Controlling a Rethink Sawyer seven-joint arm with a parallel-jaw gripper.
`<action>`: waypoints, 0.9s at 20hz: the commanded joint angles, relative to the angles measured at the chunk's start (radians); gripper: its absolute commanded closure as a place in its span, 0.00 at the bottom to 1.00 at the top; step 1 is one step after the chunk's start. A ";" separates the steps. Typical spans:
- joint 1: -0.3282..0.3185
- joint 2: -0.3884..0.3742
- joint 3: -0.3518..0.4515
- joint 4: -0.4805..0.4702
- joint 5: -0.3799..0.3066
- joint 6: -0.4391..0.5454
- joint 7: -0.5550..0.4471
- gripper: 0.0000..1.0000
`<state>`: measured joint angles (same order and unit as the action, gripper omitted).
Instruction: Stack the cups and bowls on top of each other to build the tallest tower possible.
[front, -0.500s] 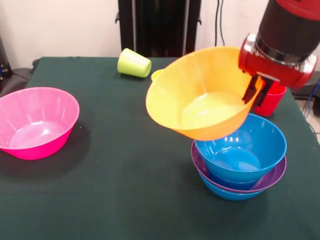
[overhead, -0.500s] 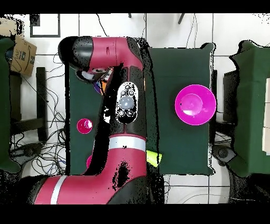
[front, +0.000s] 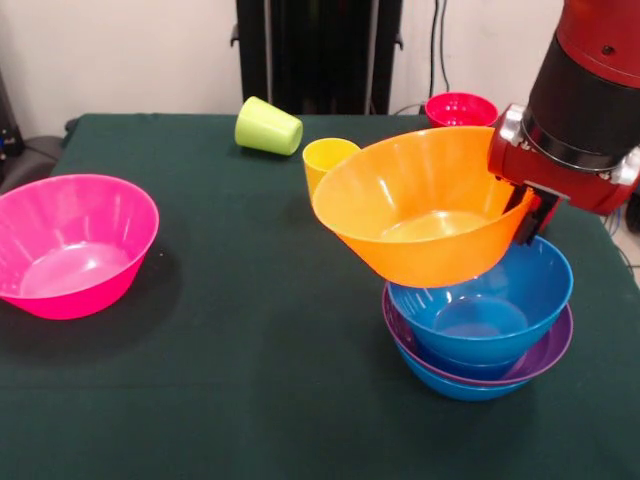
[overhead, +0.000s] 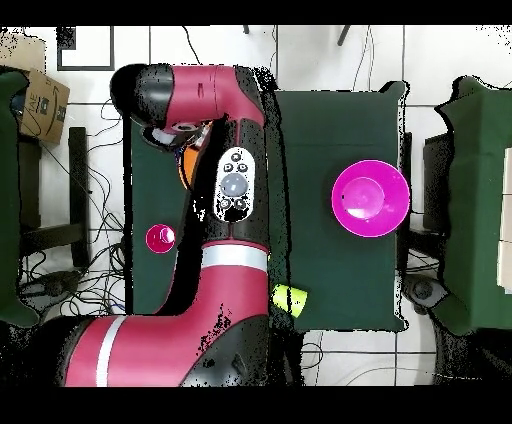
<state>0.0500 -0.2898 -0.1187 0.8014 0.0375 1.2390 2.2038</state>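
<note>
Front view: pincer (front: 522, 208) grips 1 orange bowl (front: 425, 205) above 3 stacked bowls (front: 480, 325).

Green table (front: 250, 330); cardboard box (overhead: 40, 100) on floor.

front faces robot, overhead straight down

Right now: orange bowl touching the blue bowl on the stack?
Cannot tell. In the front view the orange bowl, tilted and held by the gripper, overlaps the blue bowl's rim; contact unclear. Overhead, the arm hides it.
</note>
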 joint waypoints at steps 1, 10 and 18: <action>0.033 0.007 0.021 -0.051 0.034 0.084 0.243 1.00; 0.064 0.035 -0.020 -0.091 0.065 0.097 0.275 1.00; 0.051 0.089 -0.041 -0.138 0.063 0.071 0.229 1.00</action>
<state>0.0995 -0.2313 -0.1914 0.6945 0.0956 1.2518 2.2597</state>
